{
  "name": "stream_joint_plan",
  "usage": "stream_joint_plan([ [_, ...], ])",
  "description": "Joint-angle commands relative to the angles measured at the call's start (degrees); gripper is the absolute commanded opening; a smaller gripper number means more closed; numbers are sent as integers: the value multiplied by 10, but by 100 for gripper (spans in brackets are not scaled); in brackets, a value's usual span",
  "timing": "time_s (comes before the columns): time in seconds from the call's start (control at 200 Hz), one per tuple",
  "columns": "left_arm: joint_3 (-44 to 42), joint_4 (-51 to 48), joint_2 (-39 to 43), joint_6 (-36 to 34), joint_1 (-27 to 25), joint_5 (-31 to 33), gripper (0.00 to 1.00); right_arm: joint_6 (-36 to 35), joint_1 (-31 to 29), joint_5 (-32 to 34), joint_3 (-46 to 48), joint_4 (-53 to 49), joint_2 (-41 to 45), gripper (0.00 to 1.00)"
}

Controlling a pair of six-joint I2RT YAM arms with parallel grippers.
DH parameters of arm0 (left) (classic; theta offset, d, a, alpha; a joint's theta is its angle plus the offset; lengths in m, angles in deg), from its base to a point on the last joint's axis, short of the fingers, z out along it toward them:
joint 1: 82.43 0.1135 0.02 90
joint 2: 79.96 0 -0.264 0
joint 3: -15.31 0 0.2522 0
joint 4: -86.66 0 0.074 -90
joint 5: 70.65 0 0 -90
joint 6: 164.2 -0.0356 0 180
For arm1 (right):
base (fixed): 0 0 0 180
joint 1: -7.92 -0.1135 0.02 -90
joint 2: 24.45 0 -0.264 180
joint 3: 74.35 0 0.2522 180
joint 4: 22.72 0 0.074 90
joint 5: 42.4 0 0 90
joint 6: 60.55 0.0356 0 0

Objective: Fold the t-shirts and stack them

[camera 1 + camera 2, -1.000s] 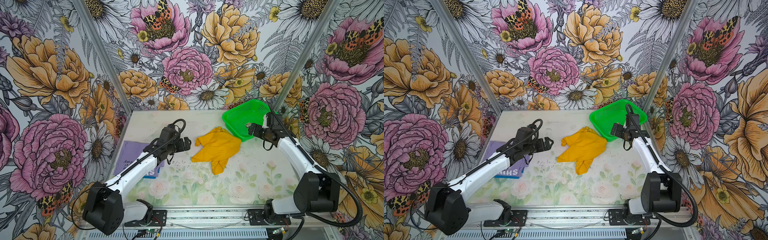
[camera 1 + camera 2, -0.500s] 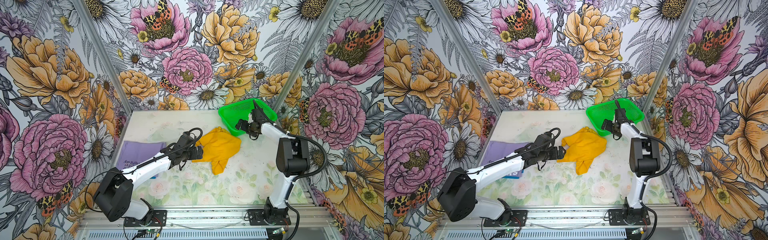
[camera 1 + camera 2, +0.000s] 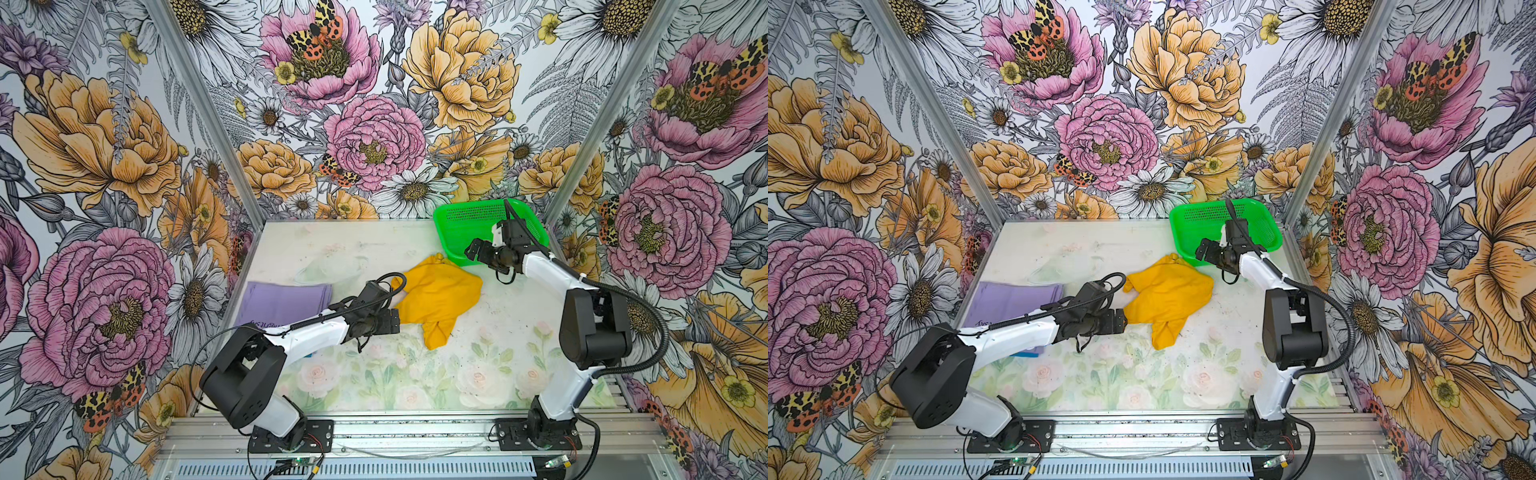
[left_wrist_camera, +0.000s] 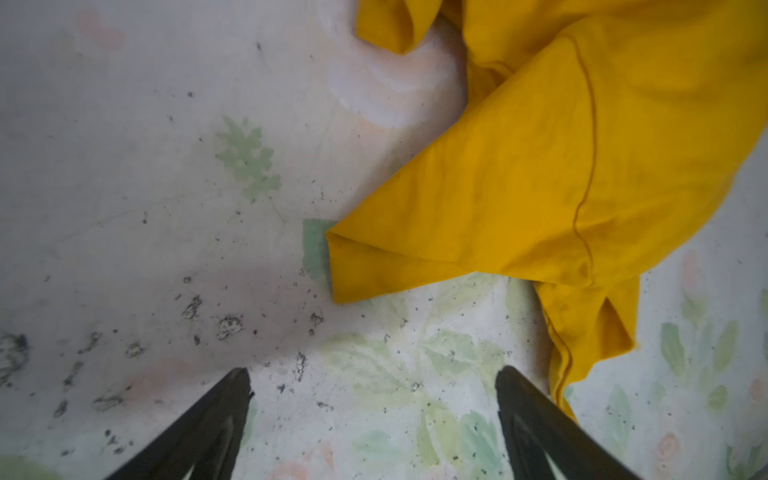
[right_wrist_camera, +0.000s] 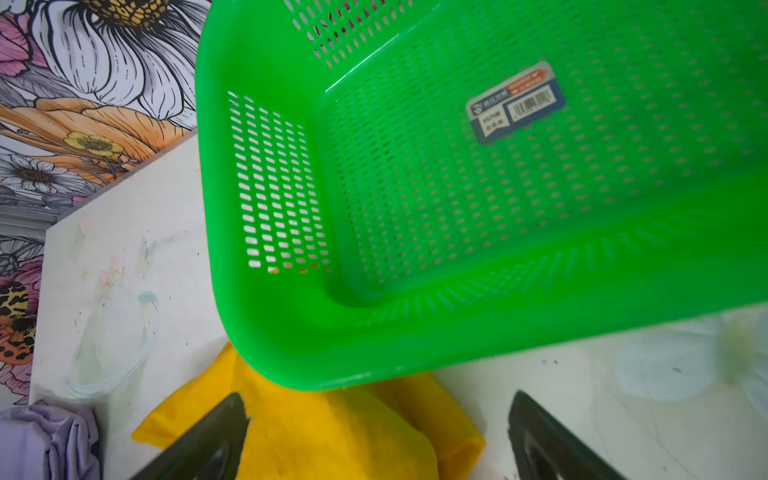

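The left gripper [image 4: 374, 374] is held open at the edge of one crumpled mustard-yellow t-shirt [image 3: 436, 297] on the surface [image 3: 374, 374]; the right gripper [image 3: 472, 252], open, is beside one green mesh basket [image 3: 461, 216]. One smooth lavender t-shirt [image 3: 286, 297] is folded at left.

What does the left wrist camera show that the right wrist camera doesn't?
Only the left wrist view: the yellow t-shirt close up, with its stitched seam and folded corner, and the left gripper open over the bare, speckled table. Only the right wrist view: the green basket with a sticker inside, a bunched bit of the lavender t-shirt, the floral wall, and the right gripper, open. Both: the yellow t-shirt lying on the table; neither gripper holds anything.
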Motion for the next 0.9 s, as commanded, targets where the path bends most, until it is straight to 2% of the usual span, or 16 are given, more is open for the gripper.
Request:
stream_joint_plan([
  [0.0,7,52,-27,-10,-13,-1,84,-30,5,8,41,21,65,99],
  [0.085,21,72,-56,-27,-24,5,83,-35,8,2,82,20,105,100],
  [0.255,58,60,-123,-36,-37,84,82,-40,-1,-11,164,22,200,99],
  [0.295,66,61,-139,-42,-36,97,77,-41,-6,-12,177,20,218,99],
  [0.34,76,63,-154,-49,-36,109,67,-40,-9,-15,189,21,239,99],
  [0.395,92,58,-184,-62,-32,107,48,-38,-12,-21,201,21,260,99],
  [0.465,112,37,-182,-71,-29,110,13,-39,-19,-29,214,20,285,100],
  [0.485,114,32,-174,-75,-30,131,0,-42,-21,-33,217,20,290,100],
  [0.685,132,-17,-12,-139,-28,189,0,-73,-55,-64,247,22,311,99],
  [0.811,171,-47,114,-222,-27,178,0,-85,-81,-69,259,30,308,99],
  [0.896,221,-84,170,-263,-18,156,0,-87,-98,-71,268,46,311,100],
])
